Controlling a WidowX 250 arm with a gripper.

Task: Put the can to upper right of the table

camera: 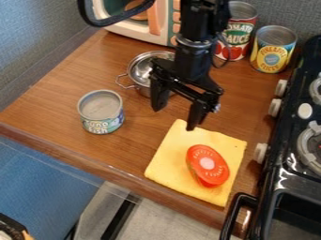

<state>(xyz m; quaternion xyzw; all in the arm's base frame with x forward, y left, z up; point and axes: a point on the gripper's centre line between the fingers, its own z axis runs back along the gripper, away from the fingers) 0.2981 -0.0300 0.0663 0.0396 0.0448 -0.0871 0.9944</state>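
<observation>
Near the left corner of the bench [56, 101], we see the squat, teal-labelled can [101, 112], standing upright a little in from the front edge. It is well apart from the upper right corner, where two taller cans stand upright side by side: a red-labelled can [237, 35] and, nearer the stove [283, 176], a yellow-labelled can [273, 50]. Our end effector [175, 119] hangs over the middle of the bench, to the right of the squat can and apart from it; its fingers are spread, with nothing gripped between them. Behind the end effector, and partly hidden by it, we have a small metal pot [139, 70] with a wire-like handle on its left side. Towards the front edge, on the right, lies a yellow cloth [168, 161], its far corner near the right finger. On it rests a red, oval toy tomato [205, 171] with a pale centre. At the far edge of the bench, we see a white toy microwave [125, 28] with an orange handle. The stove stands along the right edge.
</observation>
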